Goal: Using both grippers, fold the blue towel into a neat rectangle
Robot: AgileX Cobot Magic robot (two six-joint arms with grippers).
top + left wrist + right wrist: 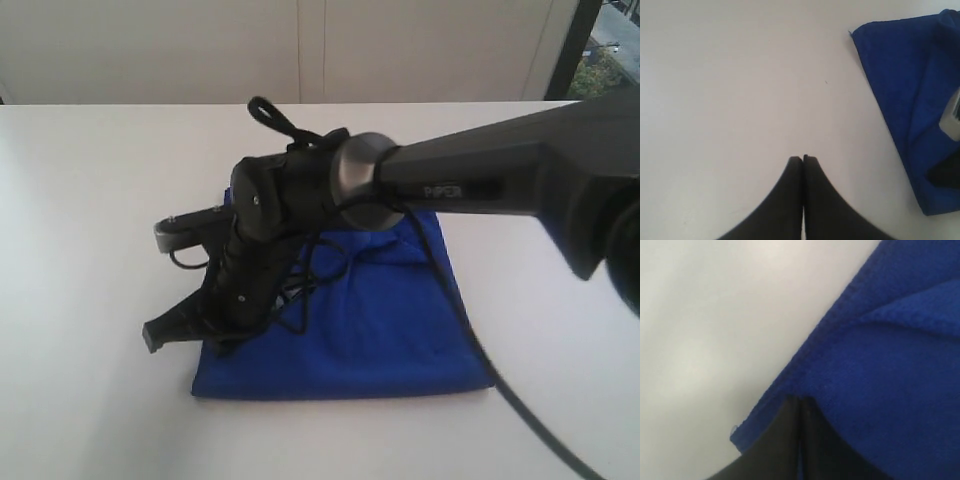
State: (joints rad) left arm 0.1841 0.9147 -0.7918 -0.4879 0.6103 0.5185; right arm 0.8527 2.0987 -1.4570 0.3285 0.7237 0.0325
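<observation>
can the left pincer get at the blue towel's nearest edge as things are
Probably yes: only bare white table lies between the left pincer and the edge of the blue towel. Its jaws are shut, so it would have to open first. The right pincer is at that same edge.

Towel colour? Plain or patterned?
Plain royal blue towel, no pattern; clearest in the exterior view.

Blue towel [380, 320]: royal blue, spread out unfolded, lightly creased, flat on the white table [90, 190].
Left gripper [803, 159]: black, jaws closed, over bare table beside the towel.
Right gripper [799, 401]: black, jaws closed at the towel's hem.
</observation>
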